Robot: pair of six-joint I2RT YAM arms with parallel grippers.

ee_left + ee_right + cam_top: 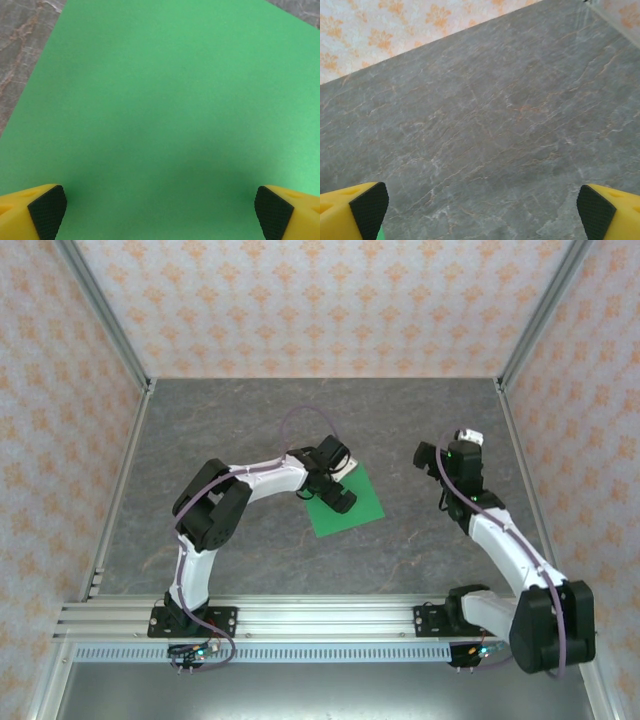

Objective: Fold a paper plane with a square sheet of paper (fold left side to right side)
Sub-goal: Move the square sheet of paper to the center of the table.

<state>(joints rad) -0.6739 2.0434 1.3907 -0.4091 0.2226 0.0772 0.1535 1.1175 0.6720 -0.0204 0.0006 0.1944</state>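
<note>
**Spotter:** What are the fingers doing?

**Operator:** My left fingers (47, 210) are spread fully wide with nothing between them. They hang low over the square sheet of thin bright green paper (160, 100), pads pointing down at it. I can't tell whether the tips are touching it. My right fingers (367, 207) are just as wide and also empty, looking at bare grey marbled surface (485, 125).

**Spotter:** And the sheet?

**Operator:** It lies flat and unfolded near the middle of the surface, turned a little so its corners point toward the surface's edges. From above, my left wrist sits over the sheet's far left part. The right arm is well apart from it, off toward the right edge.

**Spotter:** So the fold hasn't begun. How will you take it?

**Operator:** I judge not. The left side has to go over to the right. I'd move the left fingers out to that left edge, lift only the paper's lip, and pinch it lightly so it doesn't crumple. Then I'd carry it across in a low arc.

**Spotter:** Sliding?

**Operator:** That's my worry, since thin paper on smooth stone will skate. I'd bring the right fingers down on the right half first to pin it. Then I'd match the edges before pressing the crease.
</note>
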